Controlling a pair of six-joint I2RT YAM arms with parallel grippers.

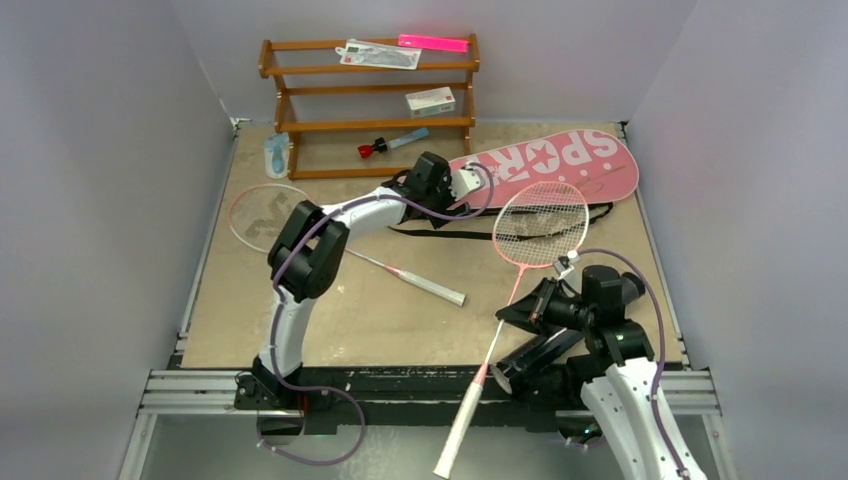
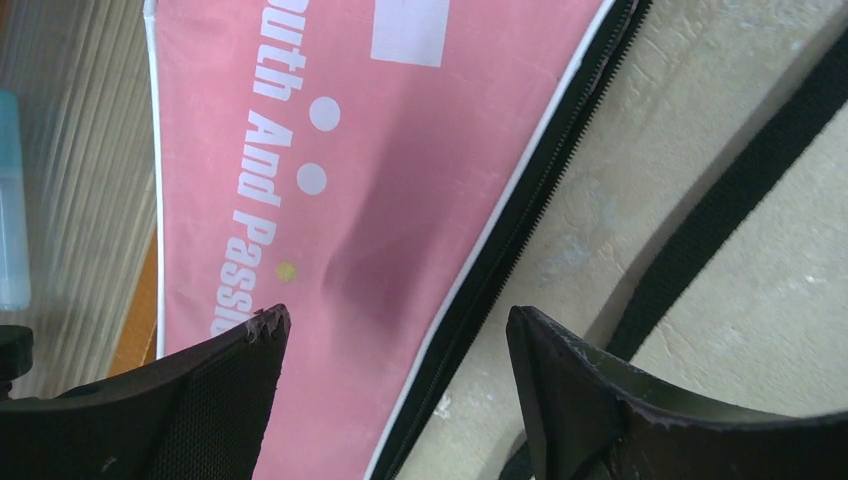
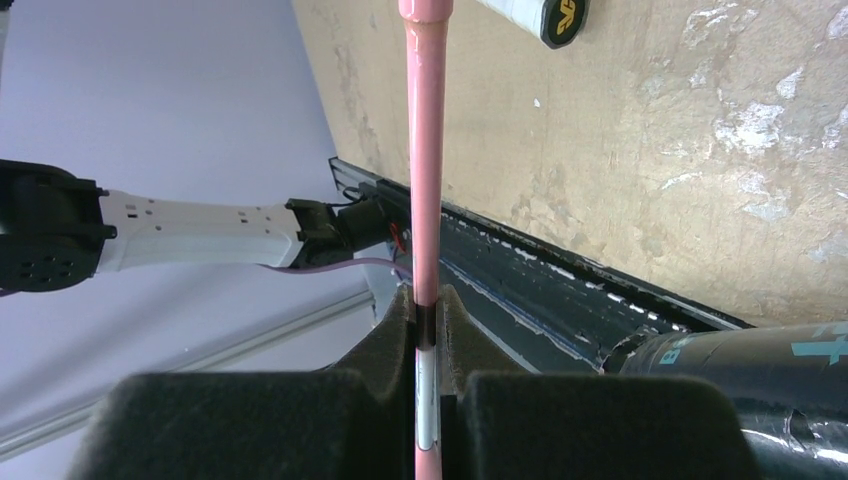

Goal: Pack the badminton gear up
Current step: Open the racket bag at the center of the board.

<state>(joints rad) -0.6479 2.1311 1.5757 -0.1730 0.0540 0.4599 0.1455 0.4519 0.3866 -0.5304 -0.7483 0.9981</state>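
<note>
Now: the pink bag (image 1: 560, 165) lies directly beneath the left pincer (image 2: 395, 320), whose jaws are spread wide with nothing between them. The bag's zipper edge runs under the gap. One racket (image 1: 540, 225) is clamped by its shaft in the right pincer (image 3: 428, 305), head beyond the fingertips. The black tube (image 3: 740, 370) lies just beside that pincer.

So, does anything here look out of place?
The racket, clamped by its thin shaft in the right jaws, sits slanted, its white handle sticking out past the near edge of the table.
</note>
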